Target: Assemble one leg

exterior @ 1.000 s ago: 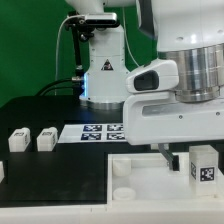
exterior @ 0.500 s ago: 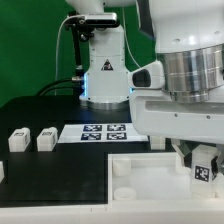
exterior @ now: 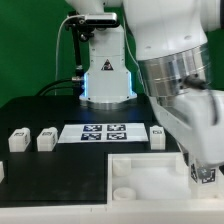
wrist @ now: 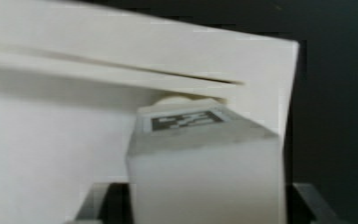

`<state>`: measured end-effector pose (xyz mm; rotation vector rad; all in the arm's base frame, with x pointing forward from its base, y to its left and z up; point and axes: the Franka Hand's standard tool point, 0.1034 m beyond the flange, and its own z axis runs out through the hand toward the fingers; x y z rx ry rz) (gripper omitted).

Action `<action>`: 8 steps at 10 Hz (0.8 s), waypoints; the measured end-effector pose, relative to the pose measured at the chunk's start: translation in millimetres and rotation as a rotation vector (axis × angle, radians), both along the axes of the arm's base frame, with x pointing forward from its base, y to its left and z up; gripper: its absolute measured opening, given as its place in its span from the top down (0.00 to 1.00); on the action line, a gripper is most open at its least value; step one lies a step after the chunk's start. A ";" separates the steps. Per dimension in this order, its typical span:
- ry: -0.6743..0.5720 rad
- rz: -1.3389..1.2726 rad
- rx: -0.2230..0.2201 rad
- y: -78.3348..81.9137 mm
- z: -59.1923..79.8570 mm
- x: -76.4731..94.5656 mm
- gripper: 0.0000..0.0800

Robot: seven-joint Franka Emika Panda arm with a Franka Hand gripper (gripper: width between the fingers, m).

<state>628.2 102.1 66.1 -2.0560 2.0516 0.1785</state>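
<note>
Item: leg (wrist: 197, 170), pinched between the gripper (wrist: 201, 205) jaws, over the tray part (exterior: 150, 172). We judged seating unfinished; spare legs (exterior: 45, 140) waited.

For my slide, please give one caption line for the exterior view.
End effector holds a tagged leg over the white tray part.

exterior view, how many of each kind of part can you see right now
legs: at least 4, three or more loose, one at the end effector
large white tray-like part: 1
marker board: 1
total: at least 6
</note>
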 end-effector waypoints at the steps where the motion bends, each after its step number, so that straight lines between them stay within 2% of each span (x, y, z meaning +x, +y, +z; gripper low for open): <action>1: 0.011 -0.043 0.008 0.7 -0.1 -0.7 0.62; 2: 0.009 -0.031 0.007 0.8 -0.5 -0.9 0.62; 3: 0.003 -0.004 0.004 0.8 -1.0 -1.1 0.53; 4: -0.008 0.054 -0.004 1.0 -1.0 -1.3 0.36; 5: -0.048 0.257 -0.032 2.3 -0.5 -1.8 0.22; 8: -0.129 0.636 -0.080 6.4 -1.4 -3.7 0.20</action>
